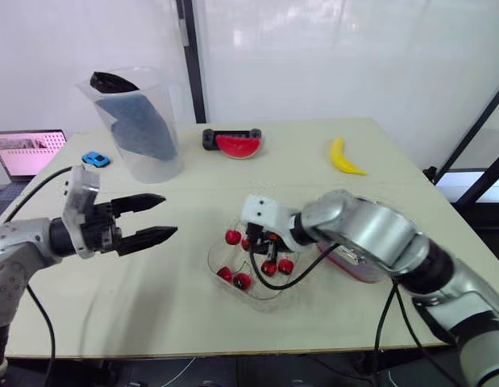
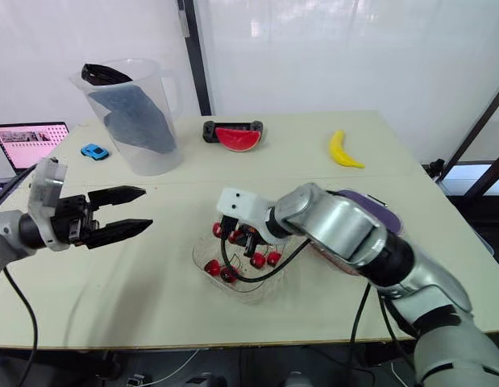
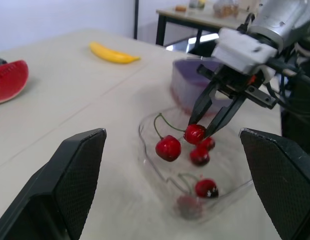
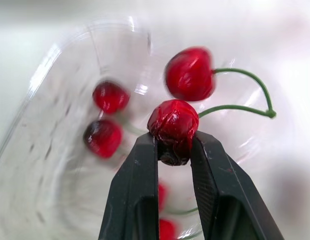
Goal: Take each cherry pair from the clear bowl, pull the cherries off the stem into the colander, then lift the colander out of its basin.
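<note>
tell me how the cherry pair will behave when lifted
The free cherry will probably dangle and swing, since only a thin stem links it to the held cherry in the right gripper. Round and glossy, that one may slip.

The right arm [image 1: 370, 230] has bulbous glossy silver-grey shells, black joints, a white block [image 1: 261, 212] at the wrist and a thin black cable [image 1: 305, 272]. The left arm [image 1: 23, 246] is grey, with a frosted white wrist plate [image 1: 78, 197]. The left gripper [image 1: 170, 215] and right gripper [image 4: 174, 145] each have two tapered matte-black fingers.

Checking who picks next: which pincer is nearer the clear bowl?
Right. The right pincer is above the clear bowl, shut on a cherry; the left pincer hovers open, off to its left.
</note>
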Robot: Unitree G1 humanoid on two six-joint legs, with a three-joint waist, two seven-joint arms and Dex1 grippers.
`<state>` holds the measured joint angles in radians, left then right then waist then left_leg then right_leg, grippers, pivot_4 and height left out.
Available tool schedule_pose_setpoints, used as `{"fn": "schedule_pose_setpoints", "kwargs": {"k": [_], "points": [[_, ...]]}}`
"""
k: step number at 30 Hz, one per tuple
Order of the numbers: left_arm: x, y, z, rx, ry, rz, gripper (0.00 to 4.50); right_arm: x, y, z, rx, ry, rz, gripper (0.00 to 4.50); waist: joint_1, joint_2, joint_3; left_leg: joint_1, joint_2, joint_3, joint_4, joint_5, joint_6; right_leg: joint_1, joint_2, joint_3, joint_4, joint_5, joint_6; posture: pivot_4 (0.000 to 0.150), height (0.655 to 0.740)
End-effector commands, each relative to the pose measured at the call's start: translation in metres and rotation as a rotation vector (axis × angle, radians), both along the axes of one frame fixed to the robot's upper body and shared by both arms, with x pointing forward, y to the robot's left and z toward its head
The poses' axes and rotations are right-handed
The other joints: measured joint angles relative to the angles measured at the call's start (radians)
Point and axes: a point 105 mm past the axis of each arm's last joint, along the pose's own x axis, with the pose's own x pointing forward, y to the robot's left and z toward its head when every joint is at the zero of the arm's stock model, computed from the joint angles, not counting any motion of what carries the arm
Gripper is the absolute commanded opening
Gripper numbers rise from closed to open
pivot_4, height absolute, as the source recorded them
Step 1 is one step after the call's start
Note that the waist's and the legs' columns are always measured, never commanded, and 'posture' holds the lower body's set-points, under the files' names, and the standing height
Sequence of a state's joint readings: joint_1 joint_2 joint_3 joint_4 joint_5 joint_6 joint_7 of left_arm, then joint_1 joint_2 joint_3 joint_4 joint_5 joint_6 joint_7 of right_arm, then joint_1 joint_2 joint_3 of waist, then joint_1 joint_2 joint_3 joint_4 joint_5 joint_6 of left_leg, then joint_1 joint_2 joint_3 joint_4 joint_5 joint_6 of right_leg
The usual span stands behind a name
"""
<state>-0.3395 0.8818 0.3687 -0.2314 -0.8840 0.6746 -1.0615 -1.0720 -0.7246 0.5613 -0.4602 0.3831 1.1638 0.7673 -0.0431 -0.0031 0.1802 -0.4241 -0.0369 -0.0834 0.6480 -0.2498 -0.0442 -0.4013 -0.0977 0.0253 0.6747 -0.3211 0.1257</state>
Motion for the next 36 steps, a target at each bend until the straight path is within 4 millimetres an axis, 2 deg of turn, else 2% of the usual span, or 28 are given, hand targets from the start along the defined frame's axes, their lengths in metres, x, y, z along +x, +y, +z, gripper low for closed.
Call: {"fn": "schedule_pose_setpoints", "kwargs": {"k": [1, 4, 6, 9, 12, 17, 26, 30, 33, 34, 36], "points": [[0.018, 0.006, 0.019, -0.070, -0.071, 0.105, 4.50, -0.006, 0.008, 0.045, 0.072, -0.320, 0.165, 0.56, 0.001, 0.000, 0.000, 0.000, 0.000, 0.000, 0.000, 0.000, 0.000, 0.000, 0.000, 0.000, 0.000, 0.000, 0.000, 0.150, 0.7400], [0.033, 0.005, 0.026, -0.091, -0.068, 0.155, 4.50, -0.006, 0.011, 0.063, 0.074, -0.637, 0.244, 0.56, 0.001, -0.002, -0.001, 0.000, 0.000, 0.000, 0.000, 0.000, 0.000, 0.000, 0.000, 0.000, 0.001, 0.000, 0.000, 0.150, 0.7400], [0.029, -0.004, 0.030, -0.135, 0.006, 0.060, 4.50, -0.002, 0.016, 0.072, 0.067, -0.845, 0.258, 0.56, -0.002, -0.002, -0.001, 0.000, -0.001, 0.001, 0.000, 0.000, 0.000, 0.000, 0.000, 0.000, 0.002, 0.000, 0.000, 0.150, 0.7400], [0.026, -0.017, 0.040, -0.148, 0.012, -0.014, 4.50, -0.003, 0.023, 0.069, -0.021, -0.992, 0.320, 0.56, -0.003, -0.002, -0.001, -0.001, -0.001, 0.002, 0.000, 0.003, -0.005, -0.004, 0.000, 0.001, 0.006, 0.000, 0.000, 0.150, 0.7400], [0.028, -0.025, 0.047, -0.150, -0.003, -0.032, 4.50, 0.001, 0.023, 0.061, -0.085, -1.061, 0.321, 0.56, -0.001, -0.002, -0.001, -0.001, -0.001, 0.001, 0.000, 0.004, -0.008, -0.004, 0.000, 0.001, 0.007, 0.000, 0.000, 0.150, 0.7400], [0.034, -0.043, 0.043, -0.091, 0.010, -0.076, 4.50, 0.000, 0.025, 0.042, -0.183, -1.117, 0.378, 0.56, 0.001, -0.003, -0.001, -0.001, -0.001, 0.001, 0.002, 0.005, -0.008, -0.003, 0.000, 0.000, 0.007, 0.000, 0.000, 0.150, 0.7400], [0.037, -0.069, 0.040, -0.022, 0.018, -0.143, 4.50, -0.002, 0.026, 0.039, -0.261, -1.147, 0.433, 0.56, -0.001, -0.003, -0.001, -0.001, -0.001, 0.000, 0.002, 0.005, -0.008, -0.003, 0.001, 0.000, 0.007, 0.000, 0.000, 0.150, 0.7400], [0.035, -0.072, 0.041, -0.014, 0.024, -0.159, 4.50, -0.001, 0.024, 0.039, -0.285, -1.158, 0.443, 0.56, -0.001, -0.003, -0.001, -0.001, -0.001, 0.000, 0.002, 0.005, -0.009, -0.003, 0.001, 0.000, 0.007, 0.000, 0.000, 0.150, 0.7400], [0.036, -0.071, 0.041, -0.003, 0.030, -0.153, 3.68, 0.000, 0.024, 0.040, -0.304, -1.174, 0.448, 0.55, -0.001, -0.003, -0.001, -0.001, -0.001, 0.000, 0.002, 0.005, -0.009, -0.003, 0.001, 0.000, 0.007, 0.000, 0.000, 0.150, 0.7400], [0.035, -0.072, 0.040, -0.001, 0.035, -0.160, 3.29, 0.000, 0.024, 0.040, -0.312, -1.183, 0.451, 0.55, -0.001, -0.003, -0.001, -0.001, -0.001, 0.000, 0.002, 0.005, -0.009, -0.003, 0.001, 0.000, 0.007, 0.000, 0.000, 0.150, 0.7400], [0.031, -0.073, 0.040, 0.009, 0.033, -0.183, 2.14, 0.001, 0.023, 0.040, -0.327, -1.190, 0.457, 0.55, -0.001, -0.003, -0.001, -0.001, -0.001, 0.000, 0.002, 0.005, -0.009, -0.003, 0.001, 0.000, 0.007, 0.000, 0.000, 0.150, 0.7400]]}}
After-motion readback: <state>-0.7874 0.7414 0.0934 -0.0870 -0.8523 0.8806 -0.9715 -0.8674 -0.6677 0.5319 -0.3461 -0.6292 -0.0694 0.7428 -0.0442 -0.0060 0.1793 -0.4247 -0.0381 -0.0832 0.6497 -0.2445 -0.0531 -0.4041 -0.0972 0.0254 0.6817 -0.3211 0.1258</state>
